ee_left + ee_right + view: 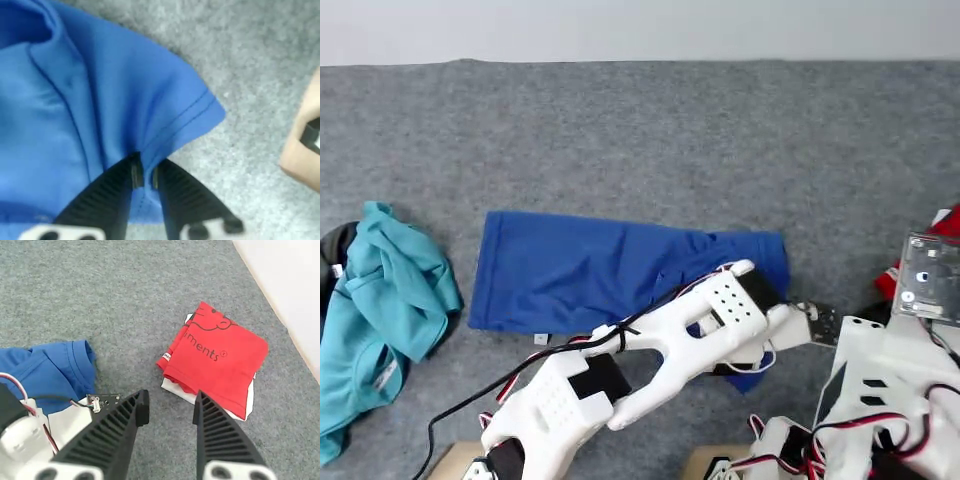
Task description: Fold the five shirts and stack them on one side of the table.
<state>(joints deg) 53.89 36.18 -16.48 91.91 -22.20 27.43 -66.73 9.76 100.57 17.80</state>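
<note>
The left tool is pinching a hem corner of the blue shirt, which is lying spread across the middle of the grey counter. The right tool is hanging with fingers spread above the counter, near a folded red shirt that is resting on a white shirt at 3 o'clock. A crumpled teal shirt is lying at 9 o'clock.

The spread shirt lies between crumpled shirt and folded stack.
</note>
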